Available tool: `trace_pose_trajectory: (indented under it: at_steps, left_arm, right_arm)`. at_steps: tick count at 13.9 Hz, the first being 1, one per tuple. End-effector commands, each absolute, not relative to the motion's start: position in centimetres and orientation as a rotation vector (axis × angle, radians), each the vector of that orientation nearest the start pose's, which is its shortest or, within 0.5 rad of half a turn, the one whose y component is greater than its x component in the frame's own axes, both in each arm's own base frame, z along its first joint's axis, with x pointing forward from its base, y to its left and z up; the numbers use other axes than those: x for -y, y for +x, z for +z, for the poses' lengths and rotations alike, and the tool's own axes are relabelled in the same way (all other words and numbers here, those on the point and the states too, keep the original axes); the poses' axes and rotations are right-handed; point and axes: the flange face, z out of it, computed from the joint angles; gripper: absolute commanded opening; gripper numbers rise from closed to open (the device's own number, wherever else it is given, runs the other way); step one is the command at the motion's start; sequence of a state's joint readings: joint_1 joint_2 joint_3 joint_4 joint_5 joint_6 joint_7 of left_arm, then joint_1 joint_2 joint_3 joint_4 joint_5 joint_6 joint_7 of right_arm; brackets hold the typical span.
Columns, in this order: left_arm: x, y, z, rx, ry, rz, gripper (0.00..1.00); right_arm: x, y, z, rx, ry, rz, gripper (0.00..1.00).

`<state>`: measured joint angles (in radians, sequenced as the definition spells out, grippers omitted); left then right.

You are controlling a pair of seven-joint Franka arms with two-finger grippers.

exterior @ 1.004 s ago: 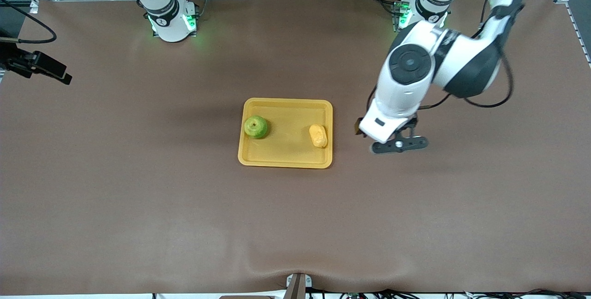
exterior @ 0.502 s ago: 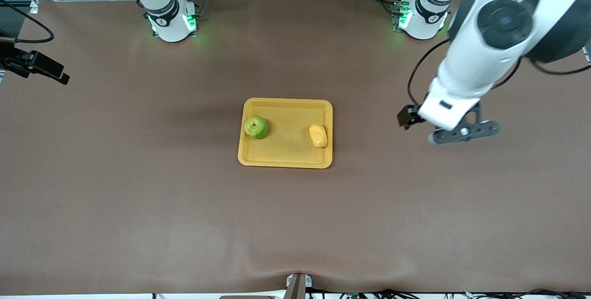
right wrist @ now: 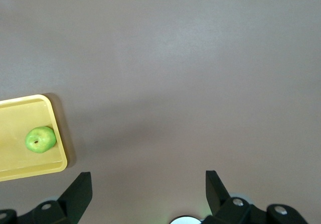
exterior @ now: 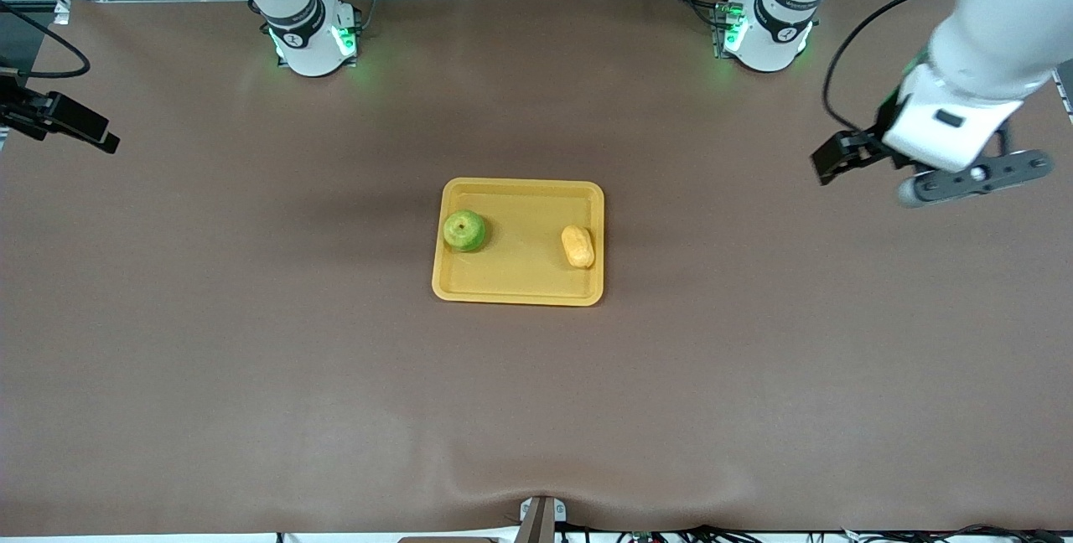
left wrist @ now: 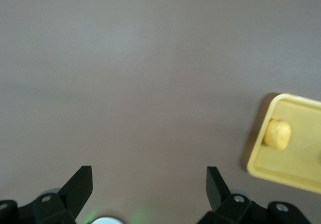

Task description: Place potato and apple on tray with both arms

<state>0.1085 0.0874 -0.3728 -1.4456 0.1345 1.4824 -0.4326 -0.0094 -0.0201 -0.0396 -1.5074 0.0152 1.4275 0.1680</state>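
Observation:
The yellow-orange tray (exterior: pixel 521 276) lies mid-table. The green apple (exterior: pixel 464 230) rests on it at the end toward the right arm, and the pale-yellow potato (exterior: pixel 577 245) at the end toward the left arm. My left gripper (exterior: pixel 972 178) hangs open and empty over bare table at the left arm's end, well away from the tray. Its wrist view shows the wide-apart left gripper (left wrist: pixel 149 176), the tray (left wrist: pixel 296 159) and the potato (left wrist: pixel 277 134). The right gripper (right wrist: pixel 148 181) is open and empty over bare table, with the tray (right wrist: pixel 20 117) and apple (right wrist: pixel 40 139) off to one side.
Brown mat covers the whole table (exterior: pixel 335 375). The two arm bases (exterior: pixel 310 36) (exterior: pixel 767 28) with green lights stand along the table's farther edge. A dark part of the right arm's wrist (exterior: pixel 63 117) shows at the table's end. Cables and racks lie past the farther edge.
My left arm has swung away from beside the tray toward its own end of the table, gripper still open. The right wrist has drifted slightly outward. Apple and potato have not moved.

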Motion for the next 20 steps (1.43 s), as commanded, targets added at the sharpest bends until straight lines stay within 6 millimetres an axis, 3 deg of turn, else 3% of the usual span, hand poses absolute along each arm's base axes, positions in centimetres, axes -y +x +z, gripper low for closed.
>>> trace_pose_trajectory:
  at_steps: [1, 5, 10, 12, 13, 14, 15, 16, 20]
  left_arm:
    - [9.2, 54.5, 64.6, 0.223, -3.040, 0.045, 1.00]
    - [6.0, 53.6, 66.0, 0.207, -3.050, 0.055, 1.00]
    - [5.9, 53.6, 66.2, 0.203, -3.050, 0.049, 1.00]
    - [4.6, 53.8, 66.3, 0.177, -3.058, 0.036, 1.00]
    - [4.2, 53.5, 66.8, 0.119, -3.087, 0.018, 1.00]
    - [2.5, 52.9, 67.0, 0.091, -3.103, 0.019, 1.00]
    - [2.7, 52.5, 66.6, 0.041, -3.109, 0.034, 1.00]
    - [1.6, 51.7, 66.8, 0.052, -3.113, 0.035, 1.00]
    - [2.3, 49.4, 66.6, 0.019, -3.109, 0.054, 1.00]
  right_arm:
    - [3.1, 53.0, 66.0, -0.373, -3.123, 0.094, 1.00]
    - [3.2, 53.0, 66.1, -0.376, -3.124, 0.089, 1.00]
    - [3.1, 53.0, 66.4, -0.376, -3.122, 0.077, 1.00]
    - [3.1, 53.0, 66.4, -0.376, -3.122, 0.077, 1.00]
    - [3.1, 53.0, 66.4, -0.373, -3.122, 0.077, 1.00]
    - [3.1, 53.1, 66.3, -0.373, -3.122, 0.079, 1.00]
    - [3.1, 53.2, 66.3, -0.373, -3.122, 0.079, 1.00]
    - [3.0, 53.2, 66.3, -0.370, -3.121, 0.077, 1.00]
    - [3.1, 53.2, 66.4, -0.373, -3.122, 0.070, 1.00]
